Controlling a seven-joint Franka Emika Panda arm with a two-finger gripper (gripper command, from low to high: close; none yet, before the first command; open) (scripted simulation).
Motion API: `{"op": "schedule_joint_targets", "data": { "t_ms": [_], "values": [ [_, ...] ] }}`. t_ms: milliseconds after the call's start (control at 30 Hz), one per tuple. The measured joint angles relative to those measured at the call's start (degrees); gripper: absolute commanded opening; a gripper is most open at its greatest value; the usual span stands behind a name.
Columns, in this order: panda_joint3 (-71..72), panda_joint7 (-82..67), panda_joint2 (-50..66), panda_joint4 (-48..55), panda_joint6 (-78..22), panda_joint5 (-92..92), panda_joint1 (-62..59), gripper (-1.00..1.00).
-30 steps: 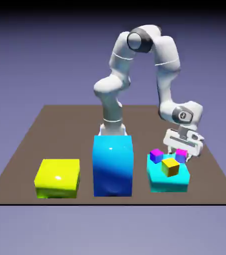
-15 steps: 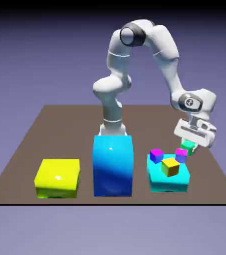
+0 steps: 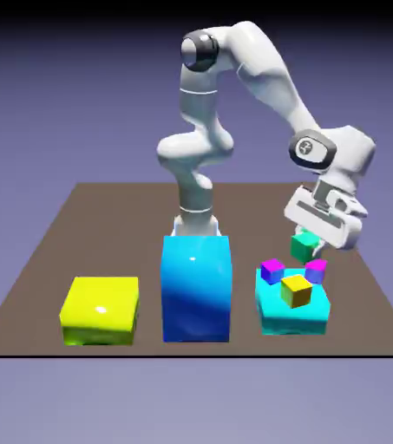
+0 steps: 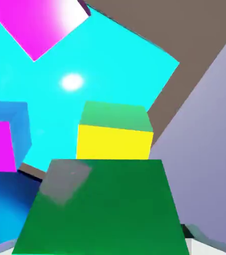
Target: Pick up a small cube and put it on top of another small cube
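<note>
Nearest the lens, lower left of exterior view: yellow block (image 3: 101, 310), then tall blue block (image 3: 196, 288) at centre, then cyan block (image 3: 292, 314) at lower right bearing yellow little cube (image 3: 296, 290) and two magenta-topped little cubes (image 3: 272, 270). Just above and behind these, small cube (image 3: 304, 245) clamped in closed pincer (image 3: 319, 227), clear of the cyan block, right of centre. In hand view, same green cube (image 4: 102, 206) fills lower frame, yellow little cube (image 4: 114, 132) just beyond it. Judged: pick done, cube in the air; placement on a target cube left. Fingertips hidden behind held cube in hand view; jaw contact hard to make out in exterior view. Far edge of counter (image 3: 78, 217) behind arm base.
</note>
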Motion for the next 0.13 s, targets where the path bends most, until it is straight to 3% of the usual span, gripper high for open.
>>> {"op": "schedule_joint_targets", "data": {
  "t_ms": [33,67,133],
  "values": [
    [-0.7,1.2,1.9,-0.7,2.5,-1.6,-0.3,-1.0],
    [-0.9,1.6,2.4,-0.9,3.2,-2.1,-0.3,1.0],
    [-0.9,1.6,2.4,-0.9,3.2,-2.2,-0.3,1.0]
  ]
}}
